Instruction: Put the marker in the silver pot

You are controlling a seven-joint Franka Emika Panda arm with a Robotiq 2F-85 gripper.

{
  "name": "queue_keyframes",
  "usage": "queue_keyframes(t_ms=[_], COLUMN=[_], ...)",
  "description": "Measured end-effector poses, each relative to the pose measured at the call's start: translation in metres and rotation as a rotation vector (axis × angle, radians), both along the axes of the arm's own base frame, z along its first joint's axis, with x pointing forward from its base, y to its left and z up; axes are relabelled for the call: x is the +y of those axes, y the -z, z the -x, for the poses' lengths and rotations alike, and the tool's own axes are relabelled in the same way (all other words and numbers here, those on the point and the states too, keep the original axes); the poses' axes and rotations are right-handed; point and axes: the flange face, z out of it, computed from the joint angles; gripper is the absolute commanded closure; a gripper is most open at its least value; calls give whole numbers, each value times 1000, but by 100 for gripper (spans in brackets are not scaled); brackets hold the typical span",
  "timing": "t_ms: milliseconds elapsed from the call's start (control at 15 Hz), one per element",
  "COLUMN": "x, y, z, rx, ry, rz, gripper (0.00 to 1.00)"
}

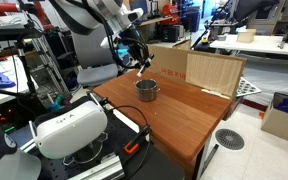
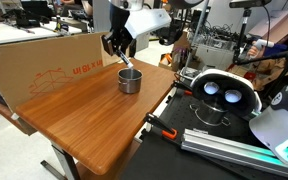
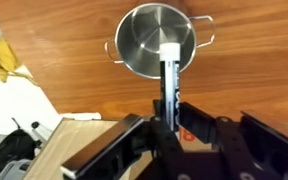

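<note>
Marker (image 3: 169,85) is hanging in the gripper (image 3: 169,118), fingers clamping its dark body, pale tip sitting over the pot (image 3: 156,40) near its middle in wrist view. Gripper is hovering just above the pot in both exterior views. Pot interior is showing bare metal only. Pot is standing on the table (image 2: 94,120) near the box (image 2: 44,60) at the far edge; open wood is running to the near edge.

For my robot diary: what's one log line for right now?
pincer: shut on marker | marker: tip over pot | pot: on table
</note>
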Motion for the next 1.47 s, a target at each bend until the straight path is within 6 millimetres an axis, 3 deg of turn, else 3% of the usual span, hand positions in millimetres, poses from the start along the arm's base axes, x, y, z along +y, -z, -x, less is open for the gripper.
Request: queue_keyframes(t_ms=[267, 733, 1067, 1133, 1200, 1467], x=[-3, -15, -12, -10, -8, -5], y=[19, 38, 72, 73, 74, 81], z=[-2, -22, -30, -34, -36, -40], rx=[32, 38, 90, 91, 94, 111], ry=[7, 56, 50, 49, 49, 52], rz=[13, 27, 65, 75, 86, 108], gripper=[94, 94, 94, 51, 50, 23])
